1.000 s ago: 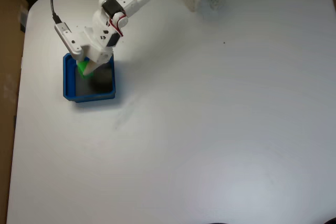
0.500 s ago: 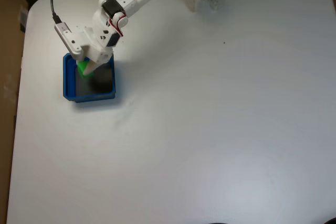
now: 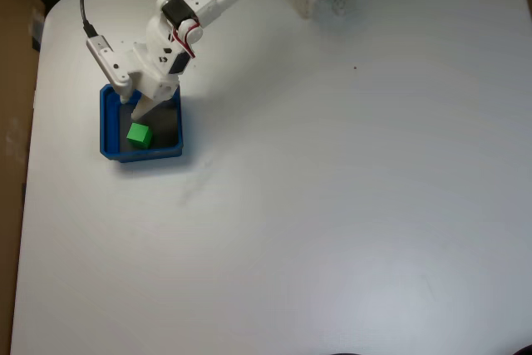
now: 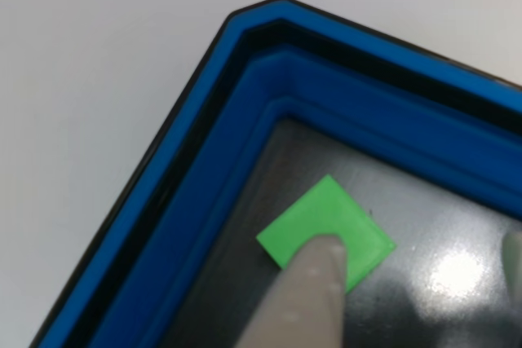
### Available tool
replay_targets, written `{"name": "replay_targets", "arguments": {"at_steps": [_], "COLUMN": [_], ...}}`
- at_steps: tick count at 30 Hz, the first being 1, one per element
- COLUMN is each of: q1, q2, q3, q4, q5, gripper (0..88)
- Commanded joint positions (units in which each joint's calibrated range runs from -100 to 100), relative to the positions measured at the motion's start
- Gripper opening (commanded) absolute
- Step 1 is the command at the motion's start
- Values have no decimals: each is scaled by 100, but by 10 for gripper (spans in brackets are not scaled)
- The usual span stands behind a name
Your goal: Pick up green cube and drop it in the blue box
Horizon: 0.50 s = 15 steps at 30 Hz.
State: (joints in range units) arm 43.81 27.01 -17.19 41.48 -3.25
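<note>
Pincer (image 3: 138,110) spread, empty; green cube (image 3: 139,135) inside blue box (image 3: 107,122).

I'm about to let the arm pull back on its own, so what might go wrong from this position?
1. In the other view a fingertip overlaps the green cube; a sideways retreat might nudge it.
2. The gripper hangs low over the blue box, so withdrawing without lifting first might catch a wall and shift the box.

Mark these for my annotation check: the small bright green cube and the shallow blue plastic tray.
small bright green cube (image 3: 139,135), fixed view, on its top face.
shallow blue plastic tray (image 4: 383,107), other view, on its stepped inner wall.
</note>
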Motion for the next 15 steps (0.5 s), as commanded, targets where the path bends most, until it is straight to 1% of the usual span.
{"name": "replay_targets", "arguments": {"at_steps": [1,10,15], "q1": [-39,41,41], "q2": [-106,-457,-1267], "q3": [-250,156,1032], "q4": [-97,-89,-89], "q5": [-20,-20,5], "gripper": [153,153,151]}}
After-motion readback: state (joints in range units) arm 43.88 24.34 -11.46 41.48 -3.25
